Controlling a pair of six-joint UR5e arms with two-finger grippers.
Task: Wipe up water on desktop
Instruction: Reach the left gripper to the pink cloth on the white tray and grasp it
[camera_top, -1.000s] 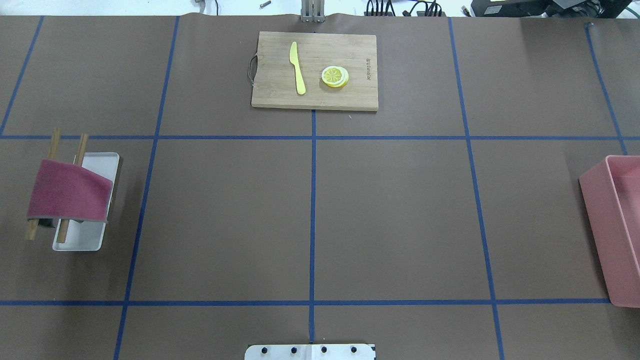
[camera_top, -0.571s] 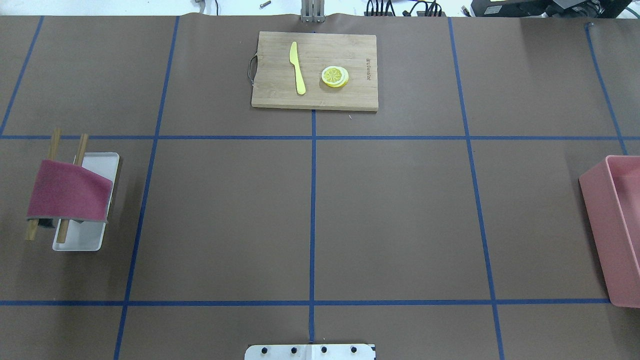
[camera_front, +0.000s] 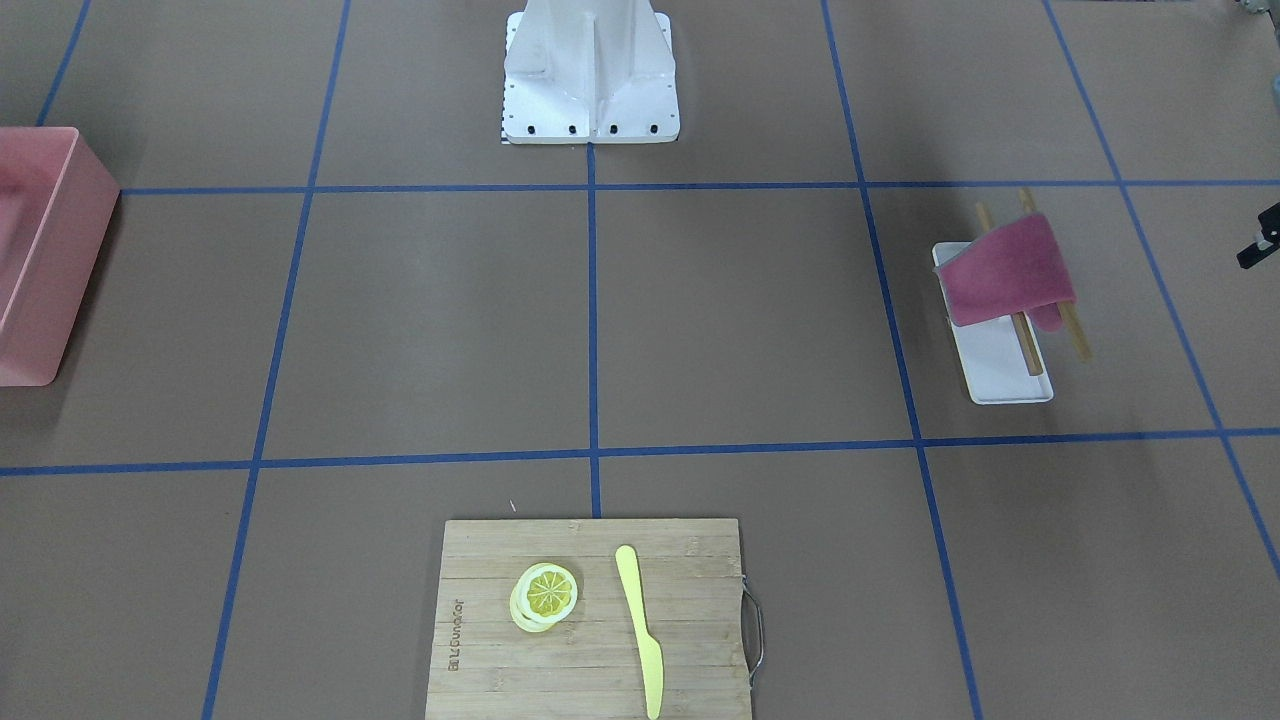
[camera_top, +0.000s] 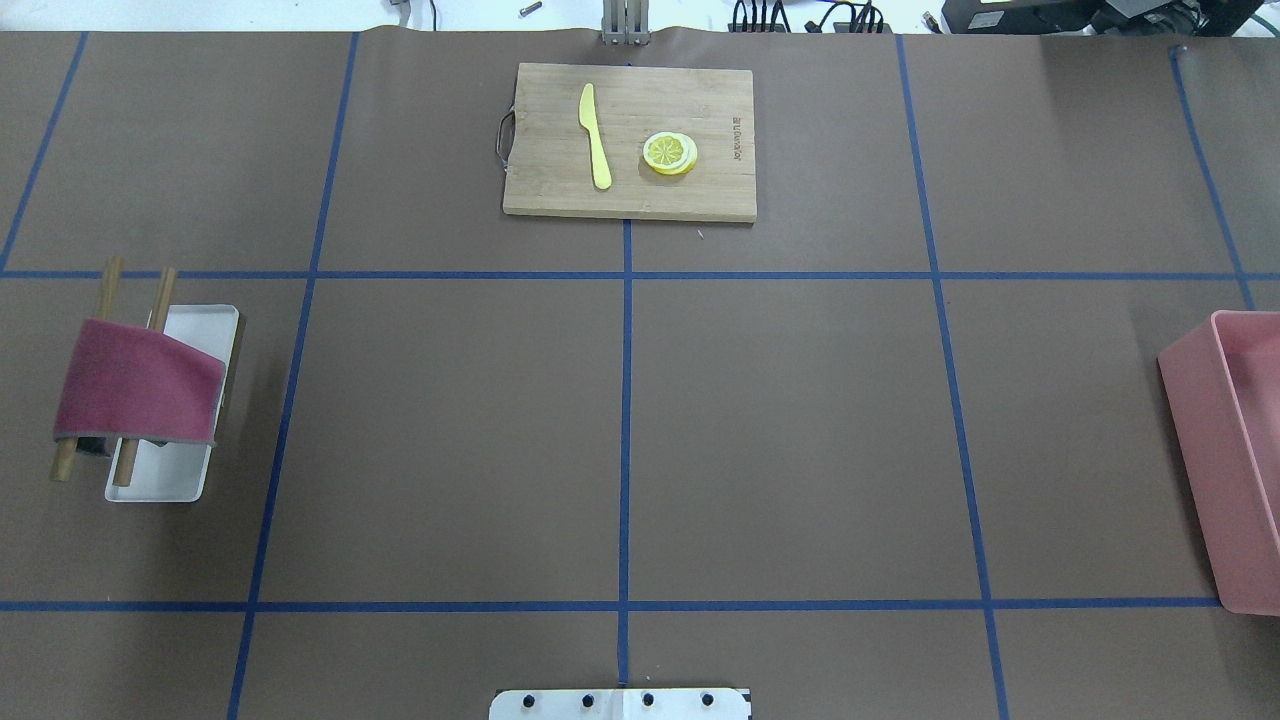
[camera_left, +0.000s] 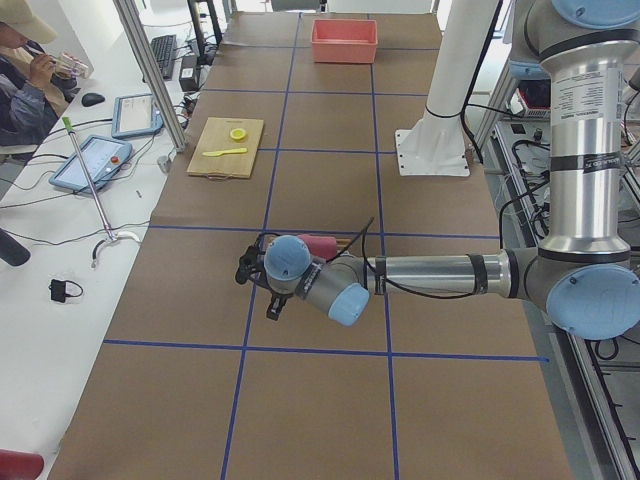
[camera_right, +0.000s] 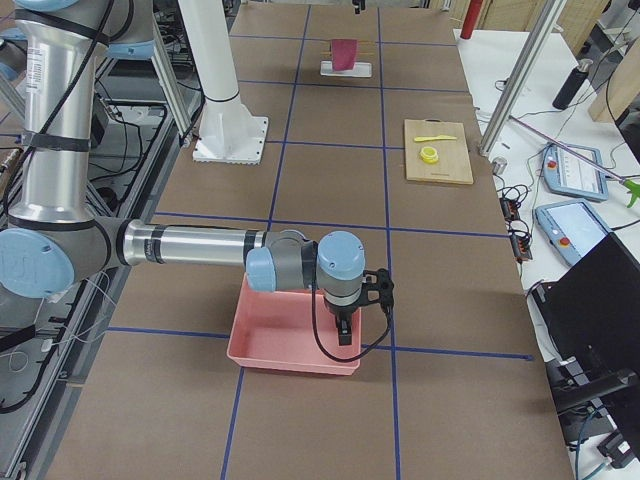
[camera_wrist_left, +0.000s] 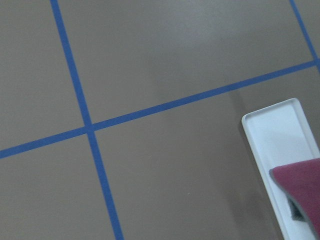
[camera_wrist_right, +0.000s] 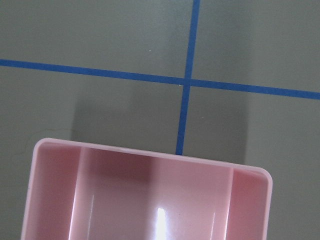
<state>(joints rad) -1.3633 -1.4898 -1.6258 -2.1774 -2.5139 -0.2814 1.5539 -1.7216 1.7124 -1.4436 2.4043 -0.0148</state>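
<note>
Right claw (camera_right: 345, 340) above pink bin (camera_right: 280, 362); red cloth (camera_top: 135, 385), desktop (camera_top: 450, 430) unchanged

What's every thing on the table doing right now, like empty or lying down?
red cloth: draped over two wooden sticks.
white tray: flat, partly under the cloth.
pink bin: upright, looks empty.
cutting board: lying flat.
yellow knife: flat on the board.
lemon slices: cut, stacked.
desktop: no water visible.
left gripper: empty, cannot tell if open or closed.
right gripper: above the bin, empty, cannot tell if open or closed.
</note>
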